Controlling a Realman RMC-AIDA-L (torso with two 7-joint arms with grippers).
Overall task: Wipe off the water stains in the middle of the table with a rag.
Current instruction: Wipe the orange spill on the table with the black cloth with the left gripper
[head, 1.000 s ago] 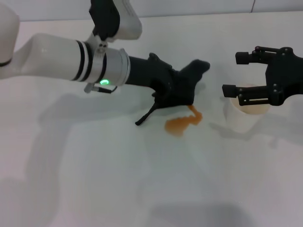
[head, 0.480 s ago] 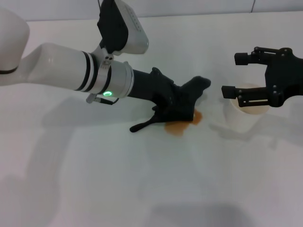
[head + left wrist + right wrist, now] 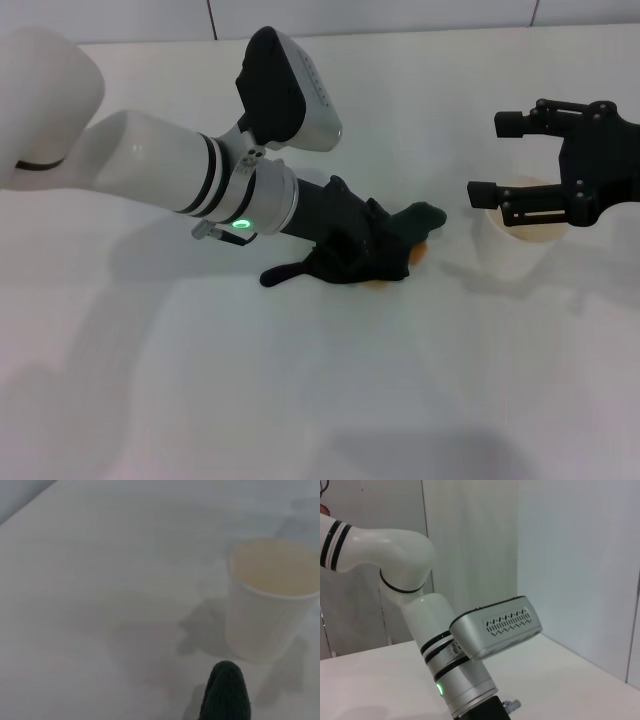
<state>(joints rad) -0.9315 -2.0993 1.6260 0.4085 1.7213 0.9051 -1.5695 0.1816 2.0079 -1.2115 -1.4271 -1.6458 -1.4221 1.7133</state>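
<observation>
My left gripper (image 3: 375,250) is shut on the black-teal rag (image 3: 385,243) and presses it onto the white table (image 3: 300,380) at its middle. The rag covers nearly all of the orange-amber water stains (image 3: 421,253); only a small edge shows beside the rag's tip. The rag's narrow tail (image 3: 285,272) trails on the table toward my left. A tip of the rag (image 3: 226,690) shows in the left wrist view. My right gripper (image 3: 495,158) is open and hangs above the white paper cup, apart from the rag.
A white paper cup (image 3: 515,240) stands on the table just right of the rag, under my right gripper; it also shows in the left wrist view (image 3: 267,597). A grey tiled wall strip (image 3: 400,15) runs along the far edge.
My left arm has moved down and right, dragging the rag down over the orange stain, which was fully visible a second ago. The right gripper has not moved.
</observation>
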